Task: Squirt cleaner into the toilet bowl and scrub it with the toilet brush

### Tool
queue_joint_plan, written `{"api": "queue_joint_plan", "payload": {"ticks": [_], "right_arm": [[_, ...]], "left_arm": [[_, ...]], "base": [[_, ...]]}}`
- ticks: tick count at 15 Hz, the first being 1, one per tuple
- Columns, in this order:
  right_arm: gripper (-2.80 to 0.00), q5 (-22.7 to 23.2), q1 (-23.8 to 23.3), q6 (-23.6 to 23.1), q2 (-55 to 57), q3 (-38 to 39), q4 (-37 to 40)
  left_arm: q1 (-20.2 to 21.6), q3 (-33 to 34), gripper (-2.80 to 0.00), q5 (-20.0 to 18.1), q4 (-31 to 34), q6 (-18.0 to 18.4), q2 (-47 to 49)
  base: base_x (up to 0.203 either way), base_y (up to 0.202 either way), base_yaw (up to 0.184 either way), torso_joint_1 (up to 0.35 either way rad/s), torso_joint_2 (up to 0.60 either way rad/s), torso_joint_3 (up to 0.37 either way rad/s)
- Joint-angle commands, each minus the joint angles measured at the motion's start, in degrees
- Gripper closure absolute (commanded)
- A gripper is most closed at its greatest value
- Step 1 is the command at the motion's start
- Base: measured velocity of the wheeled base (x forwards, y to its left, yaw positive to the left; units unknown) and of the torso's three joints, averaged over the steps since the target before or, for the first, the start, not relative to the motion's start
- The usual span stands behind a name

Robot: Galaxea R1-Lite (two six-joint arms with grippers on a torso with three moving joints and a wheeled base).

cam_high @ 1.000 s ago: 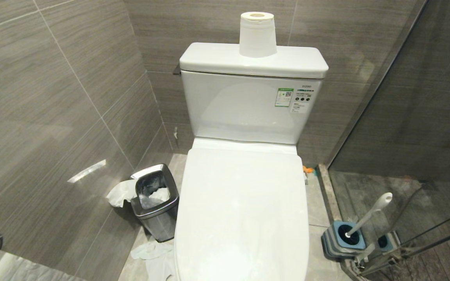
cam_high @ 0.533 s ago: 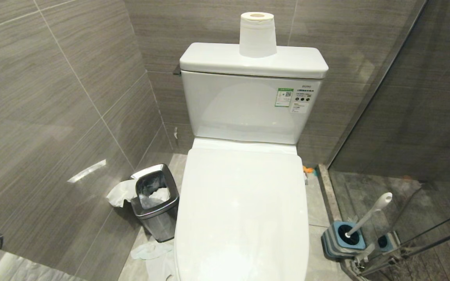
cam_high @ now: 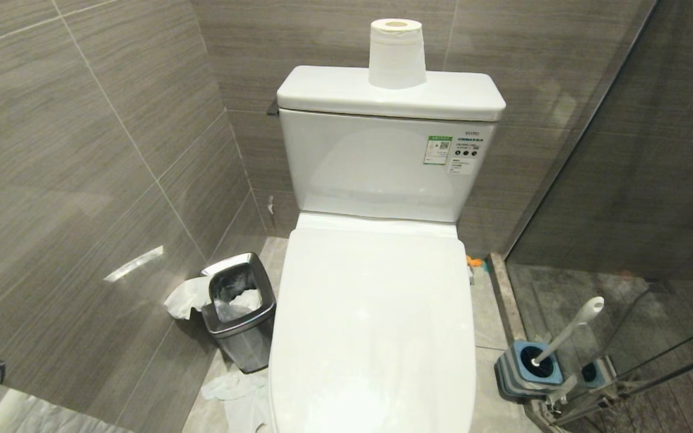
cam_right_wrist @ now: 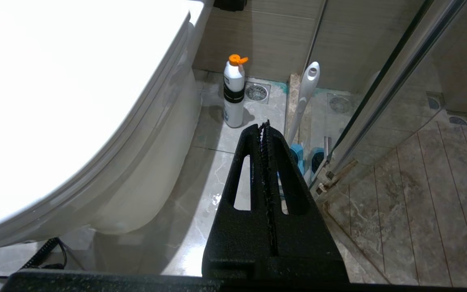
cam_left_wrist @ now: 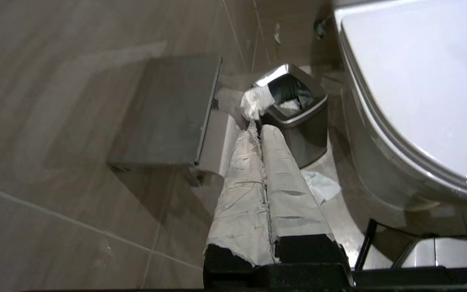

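Jaws pressed together and empty, the left gripper [cam_left_wrist: 261, 132] hangs low beside the toilet bowl [cam_high: 376, 313], pointing toward a steel waste bin [cam_left_wrist: 298, 117] stuffed with paper. The right gripper [cam_right_wrist: 264, 129], its jaws likewise closed on nothing, hangs over the floor on the bowl's other side, near a white bottle [cam_right_wrist: 233, 93] with an orange cap. The toilet lid is down. The toilet brush [cam_high: 569, 329] stands tilted in its blue holder [cam_high: 527, 368] by the glass shower door [cam_high: 635, 180]. A paper roll [cam_high: 396, 54] stands on the tank.
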Motion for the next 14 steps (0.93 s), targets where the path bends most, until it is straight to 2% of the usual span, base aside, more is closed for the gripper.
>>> {"api": "queue_joint_plan", "payload": {"ticks": [1,3,5,9,10,11,12,14], "right_arm": [[0.00,0.00,0.00,0.00,0.05,0.02,0.00],[0.00,0.00,0.00,0.00,0.05,0.02,0.00],[0.00,0.00,0.00,0.00,0.05,-0.06,0.00],[0.00,0.00,0.00,0.00,0.05,0.02,0.00],[0.00,0.00,0.00,0.00,0.05,-0.01,0.00],[0.00,0.00,0.00,0.00,0.05,0.02,0.00],[0.00,0.00,0.00,0.00,0.05,0.02,0.00],[0.00,0.00,0.00,0.00,0.05,0.02,0.00]], "left_arm": [[-0.04,5.45,0.00,0.11,0.30,-0.19,-1.55],[-0.05,11.96,0.00,-0.03,0.07,0.02,-1.57],[-0.06,19.62,0.00,-0.32,-4.03,0.18,-1.56],[-0.06,36.19,0.00,-5.30,-29.29,-0.25,-1.56],[-0.05,40.30,0.00,-6.45,-37.15,-1.39,-1.57],[-0.05,42.80,0.00,-7.82,-42.52,-4.04,-1.58],[-0.05,44.81,0.00,-9.08,-44.34,-5.94,-1.57],[-0.06,49.29,0.00,-9.31,-50.94,-5.80,-1.60]], "base": [[0.000,0.000,0.000,0.000,0.00,0.000],[0.000,0.000,0.000,0.000,0.00,0.000],[0.000,0.000,0.000,0.000,0.00,0.000],[0.000,0.000,0.000,0.000,0.00,0.000],[0.000,0.000,0.000,0.000,0.00,0.000],[0.000,0.000,0.000,0.000,0.00,0.000],[0.000,0.000,0.000,0.000,0.00,0.000],[0.000,0.000,0.000,0.000,0.00,0.000]]}}
